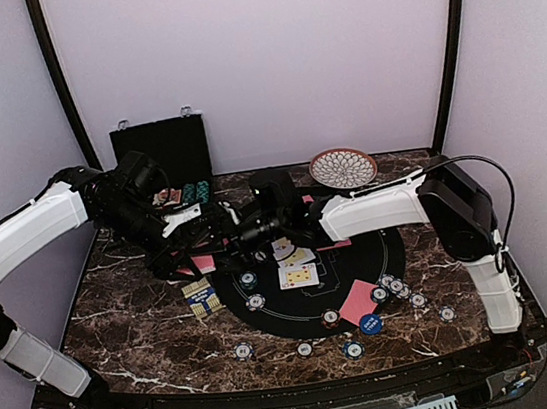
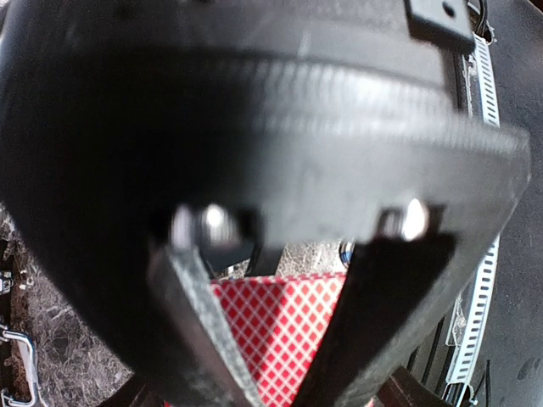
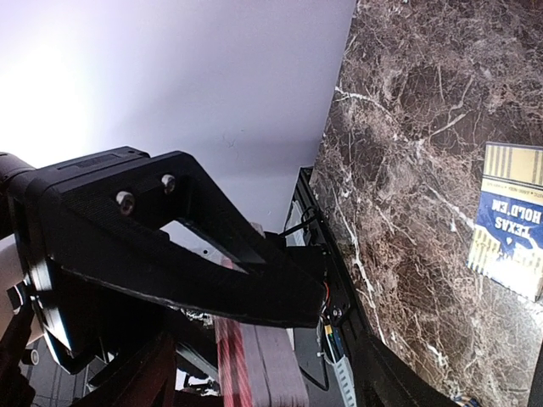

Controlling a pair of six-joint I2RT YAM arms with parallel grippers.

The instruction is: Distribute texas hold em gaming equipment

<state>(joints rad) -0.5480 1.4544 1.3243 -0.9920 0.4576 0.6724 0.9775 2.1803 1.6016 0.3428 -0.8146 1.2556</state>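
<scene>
Near table point(image 1: 148, 322) front edge, we are logging striped chips point(image 1: 305, 349) and blue btn point(image 1: 371, 324). Further in, face-up cards point(image 1: 298, 275) are lying on black mat point(image 1: 288, 315). Beyond, L gripper point(image 2: 284, 356) is clamping red-backed deck point(image 3: 254, 373). R gripper point(image 3: 242, 335) is standing unclenched at deck edge, contact unclear.

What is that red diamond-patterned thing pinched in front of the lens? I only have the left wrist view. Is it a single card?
Observer: No, it is a whole deck. The right wrist view shows its stacked edges, red and white. The left pincer is shut on it.
Operator: Where is the other arm?
Observer: Right beside it. In its own wrist view, the right pincer has its jaws apart with the deck between them. Whether they touch the deck, I cannot tell.
</scene>
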